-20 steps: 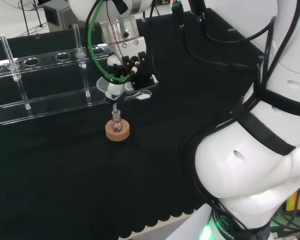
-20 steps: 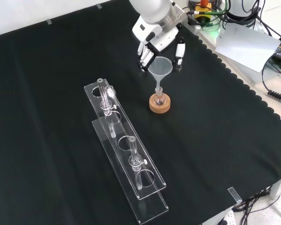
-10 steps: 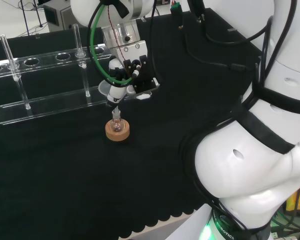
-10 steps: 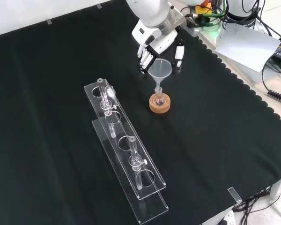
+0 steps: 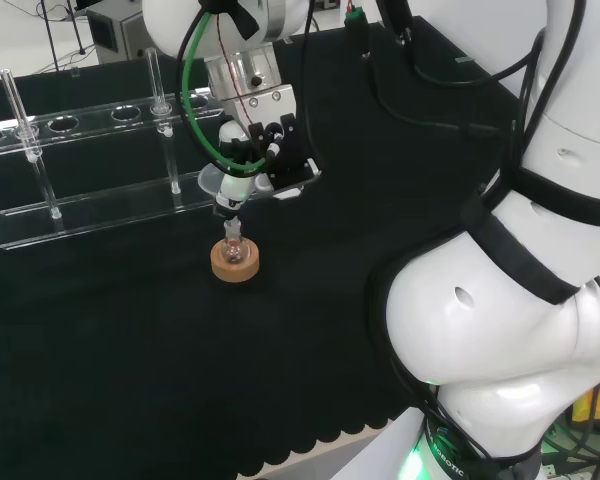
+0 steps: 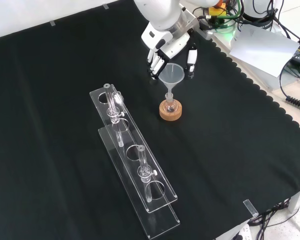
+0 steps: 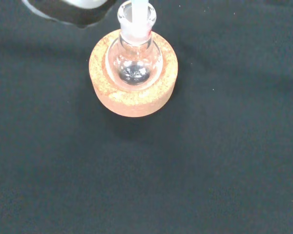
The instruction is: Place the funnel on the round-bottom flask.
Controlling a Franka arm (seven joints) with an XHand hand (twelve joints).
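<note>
Seating nearly done: I see the funnel (image 6: pixel 171 75) stem inside the flask (image 7: pixel 134 61) neck, my hand's (image 6: pixel 166 47) fingers curled round its cone; release remains.

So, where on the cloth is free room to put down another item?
In the front view, the cloth right of the cork stand is bare to the scalloped edge. Crowded: between the clear rack, flask, funnel and hand.
</note>
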